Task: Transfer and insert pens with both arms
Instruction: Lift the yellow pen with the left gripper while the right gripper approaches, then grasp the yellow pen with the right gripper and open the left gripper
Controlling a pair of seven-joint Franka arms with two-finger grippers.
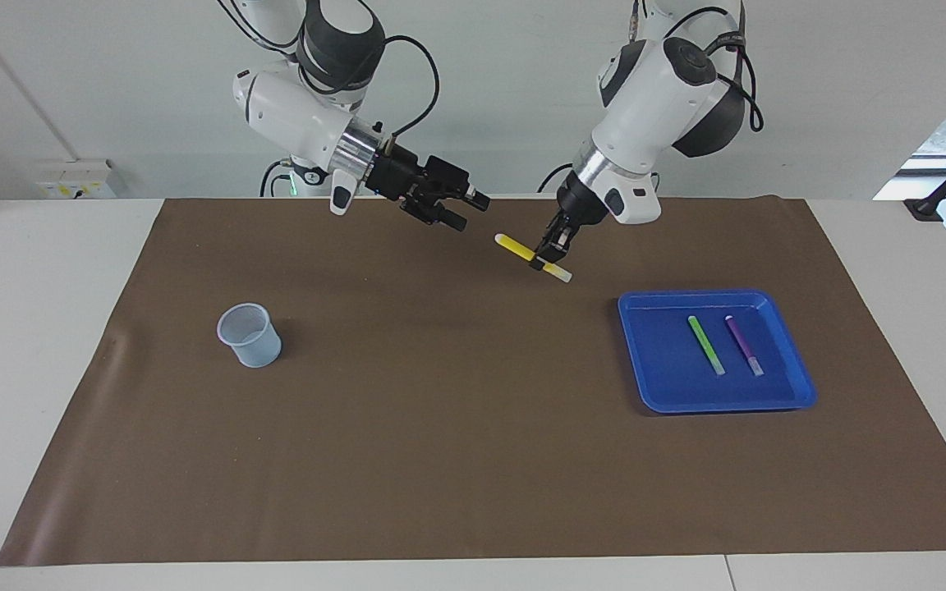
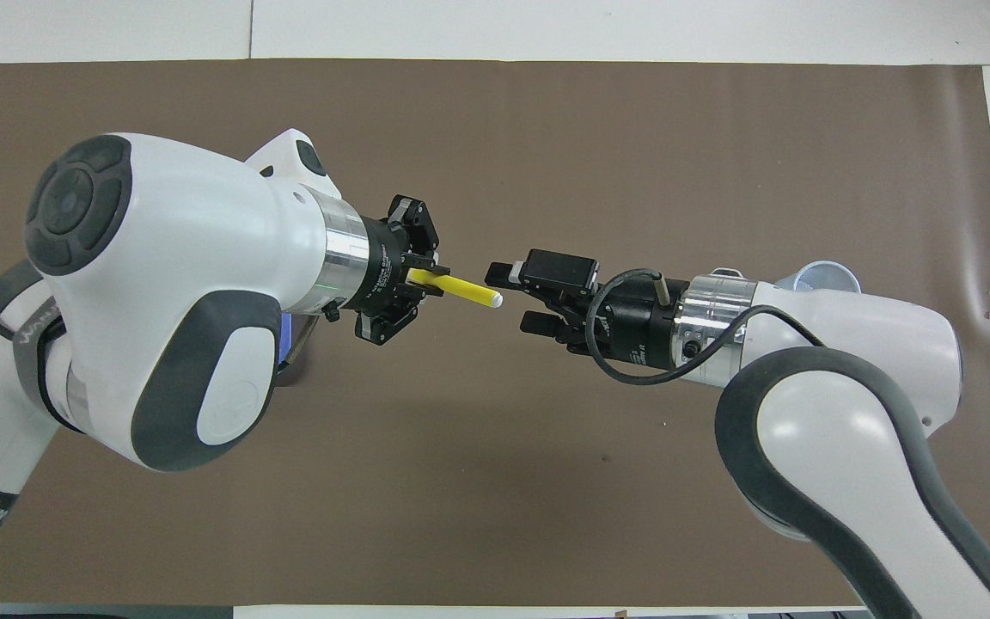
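Gripping the yellow pen near its pale cap end, your left hand offers a light, stiff, slippery barrel. Take the free yellow end with your open right hand, squarely.

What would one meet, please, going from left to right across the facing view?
Pale translucent plastic cup → open right gripper → slim yellow pen, held up in the shut left gripper → blue plastic tray → slim green pen → slim purple pen.

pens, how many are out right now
3: slim yellow pen held by left gripper above the mat; slim green pen and slim purple pen in the blue plastic tray.
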